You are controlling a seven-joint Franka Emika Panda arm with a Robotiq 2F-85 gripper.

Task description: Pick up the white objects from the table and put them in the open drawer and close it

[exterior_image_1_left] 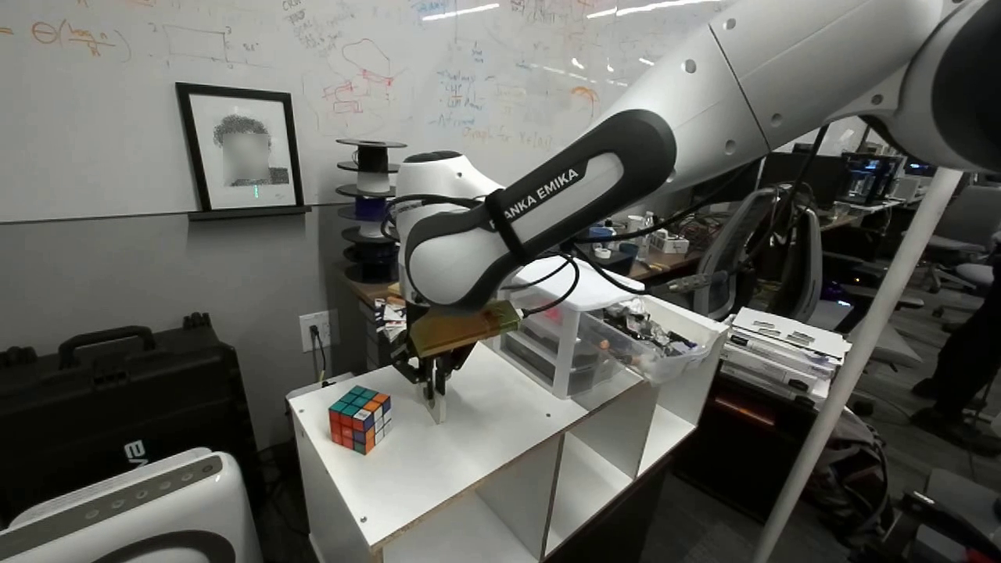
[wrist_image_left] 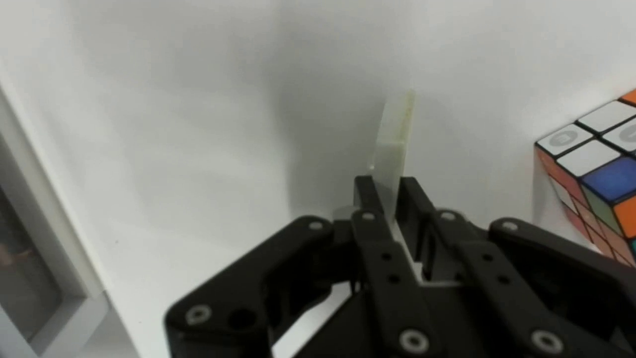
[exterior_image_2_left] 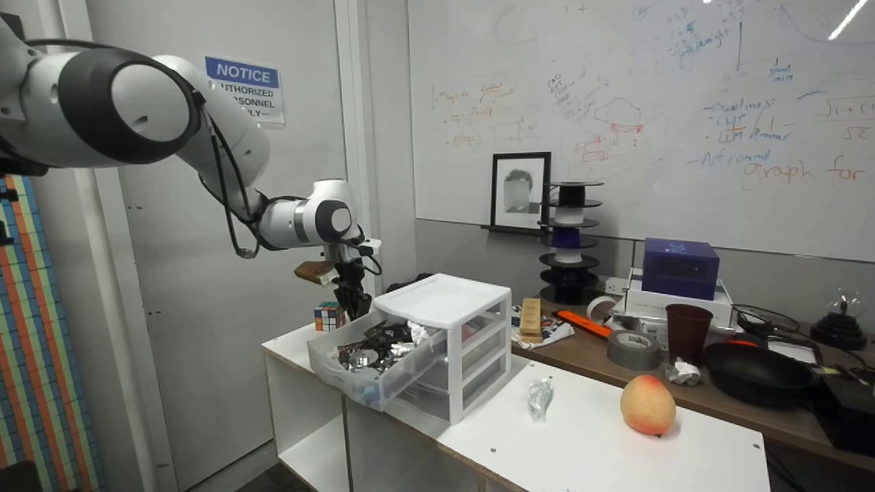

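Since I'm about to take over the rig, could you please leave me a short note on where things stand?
Gripper: fingers shut on a white piece.
Things: the white piece points down at the table; whether it touches, I can't tell. The drawer stands pulled out of its white unit, with a jumble inside; the puzzle cube is on the table.
Done: the white piece is gripped; whether others lie in the drawer is unclear.
To do: put the white piece in the drawer and close it.
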